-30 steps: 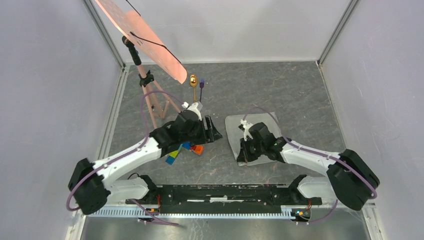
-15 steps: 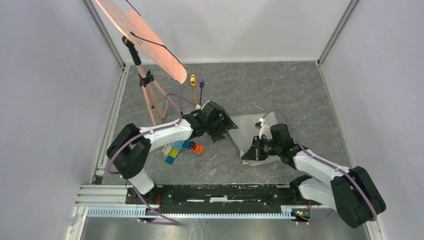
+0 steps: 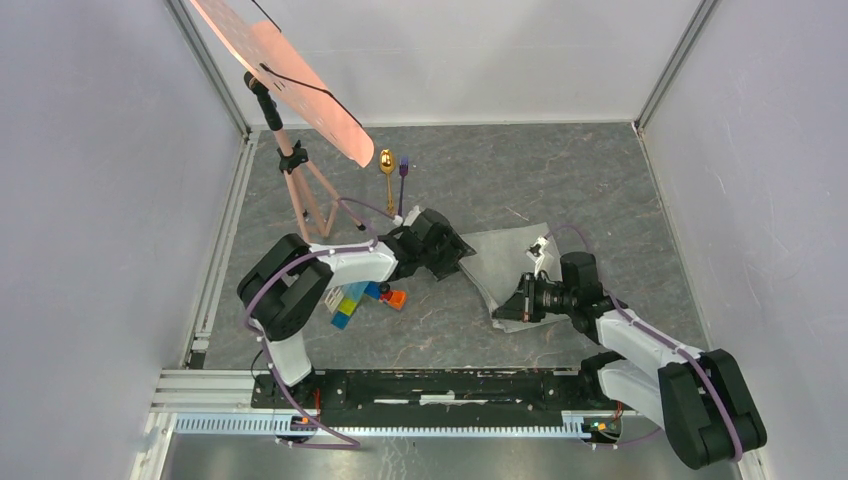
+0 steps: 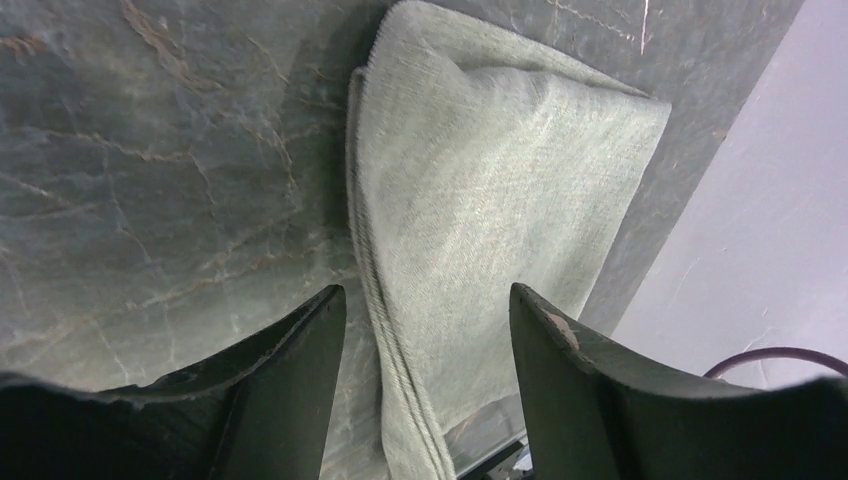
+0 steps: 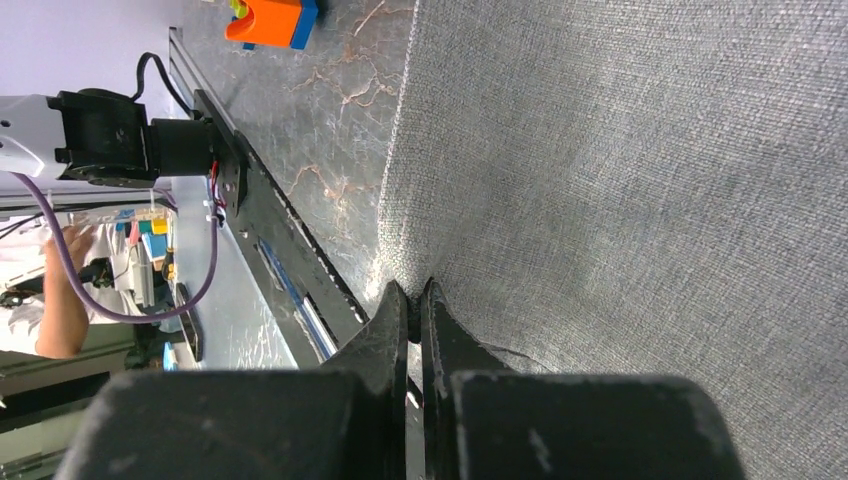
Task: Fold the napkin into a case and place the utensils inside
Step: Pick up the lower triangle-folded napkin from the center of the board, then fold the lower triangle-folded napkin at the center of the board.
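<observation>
The grey-green napkin [image 3: 507, 256] lies right of centre on the marbled floor, its near edge lifted. My right gripper [image 3: 503, 309] is shut on the napkin's near-left corner [image 5: 415, 296], and the cloth [image 5: 620, 150] stretches away from the tips. My left gripper [image 3: 461, 253] stands open at the napkin's left corner. In the left wrist view the stitched edge of the napkin [image 4: 480, 180] runs between its two spread fingers [image 4: 300, 350]. The gold spoon [image 3: 386, 166] and purple fork [image 3: 403, 174] lie side by side at the back, untouched. No folded case shows.
Coloured toy blocks [image 3: 366, 297] lie just below the left forearm; an orange one [image 5: 272, 20] shows in the right wrist view. A tripod with a peach panel [image 3: 300, 185] stands at the back left. The black base rail [image 3: 440, 385] runs along the near edge.
The left gripper has swung right from the blocks to the napkin's left corner. The right gripper has moved its held corner slightly rightward and up.
</observation>
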Controlling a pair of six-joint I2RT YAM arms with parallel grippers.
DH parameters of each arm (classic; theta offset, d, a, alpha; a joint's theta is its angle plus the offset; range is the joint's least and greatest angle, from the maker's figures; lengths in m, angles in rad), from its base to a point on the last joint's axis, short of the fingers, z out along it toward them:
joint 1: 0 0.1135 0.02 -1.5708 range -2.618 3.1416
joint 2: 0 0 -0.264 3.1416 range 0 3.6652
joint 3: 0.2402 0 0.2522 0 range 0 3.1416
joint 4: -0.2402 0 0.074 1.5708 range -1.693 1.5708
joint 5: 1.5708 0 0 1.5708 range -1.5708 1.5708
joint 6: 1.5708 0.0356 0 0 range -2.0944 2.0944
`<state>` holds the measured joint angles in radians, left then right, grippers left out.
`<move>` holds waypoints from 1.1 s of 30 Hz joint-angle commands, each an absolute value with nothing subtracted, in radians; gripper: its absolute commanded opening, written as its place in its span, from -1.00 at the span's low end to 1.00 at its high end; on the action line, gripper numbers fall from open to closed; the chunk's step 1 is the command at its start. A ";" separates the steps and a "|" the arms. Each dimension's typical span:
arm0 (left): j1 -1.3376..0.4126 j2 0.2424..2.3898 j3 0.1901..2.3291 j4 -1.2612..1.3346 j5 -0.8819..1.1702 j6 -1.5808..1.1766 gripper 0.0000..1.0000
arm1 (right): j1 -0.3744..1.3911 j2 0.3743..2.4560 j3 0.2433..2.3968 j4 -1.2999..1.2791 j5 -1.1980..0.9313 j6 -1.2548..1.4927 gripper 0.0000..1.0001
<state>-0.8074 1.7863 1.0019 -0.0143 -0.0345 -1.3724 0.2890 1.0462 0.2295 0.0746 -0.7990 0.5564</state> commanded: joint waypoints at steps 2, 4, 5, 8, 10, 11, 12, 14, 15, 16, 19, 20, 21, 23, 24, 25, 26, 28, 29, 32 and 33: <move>-0.788 1.815 0.902 0.275 -0.068 -1.423 0.31 | 0.263 1.015 0.217 0.124 -0.865 0.566 -1.00; -0.781 1.823 0.887 0.311 -0.070 -1.421 0.24 | 0.258 1.011 0.218 0.123 -0.871 0.567 -1.00; -0.780 1.826 0.886 0.313 -0.073 -1.414 0.21 | 0.255 1.007 0.217 0.123 -0.872 0.567 -1.00; -0.772 1.844 0.890 0.326 -0.083 -1.387 0.13 | 0.253 1.006 0.216 0.127 -0.880 0.567 -1.00; -0.765 1.863 0.891 0.353 -0.077 -1.372 0.09 | 0.252 1.008 0.211 0.131 -0.886 0.567 -1.00; -0.762 1.874 0.893 0.366 -0.074 -1.362 0.08 | 0.252 1.006 0.212 0.130 -0.888 0.566 -1.00; -0.760 1.882 0.895 0.374 -0.070 -1.359 0.04 | 0.252 1.007 0.210 0.130 -0.891 0.566 -1.00; -0.755 1.897 0.886 0.419 -0.065 -1.350 -0.07 | 0.252 1.005 0.207 0.129 -0.896 0.560 -1.00; -0.754 1.898 0.878 0.435 -0.068 -1.349 -0.13 | 0.253 1.003 0.205 0.127 -0.899 0.560 -1.00; -0.752 1.897 0.867 0.463 -0.073 -1.344 -0.25 | 0.253 1.001 0.204 0.121 -0.899 0.553 -1.00; -0.748 1.866 0.840 0.463 -0.102 -1.313 -0.57 | 0.252 0.990 0.199 0.086 -0.898 0.529 -1.00; -0.747 1.843 0.831 0.449 -0.115 -1.299 -0.61 | 0.254 0.981 0.192 0.081 -0.897 0.527 -1.00; -0.746 1.822 0.820 0.430 -0.133 -1.278 -0.64 | 0.257 0.974 0.184 0.080 -0.900 0.526 -1.00; -0.740 1.764 0.794 0.384 -0.160 -1.253 -0.70 | 0.274 0.966 0.168 0.079 -0.899 0.526 -1.00; -0.737 1.739 0.778 0.369 -0.168 -1.246 -0.75 | 0.291 0.964 0.161 0.081 -0.897 0.526 -1.00; -0.735 1.706 0.759 0.349 -0.177 -1.244 -0.83 | 0.309 0.963 0.155 0.087 -0.892 0.533 -1.00; -0.734 1.680 0.739 0.328 -0.186 -1.244 -0.89 | 0.332 0.961 0.147 0.102 -0.886 0.544 -1.00; -0.734 1.618 0.719 0.244 -0.217 -1.245 -0.95 | 0.376 0.956 0.128 0.150 -0.878 0.589 -1.00; -0.734 1.585 0.714 0.204 -0.234 -1.246 -0.95 | 0.398 0.956 0.122 0.179 -0.877 0.607 -1.00; -0.738 1.497 0.725 0.045 -0.305 -1.262 -0.95 | 0.426 0.953 0.111 0.218 -0.887 0.639 -1.00; -0.747 1.482 0.747 -0.024 -0.338 -1.272 -0.95 | 0.424 0.952 0.110 0.220 -0.892 0.639 -1.00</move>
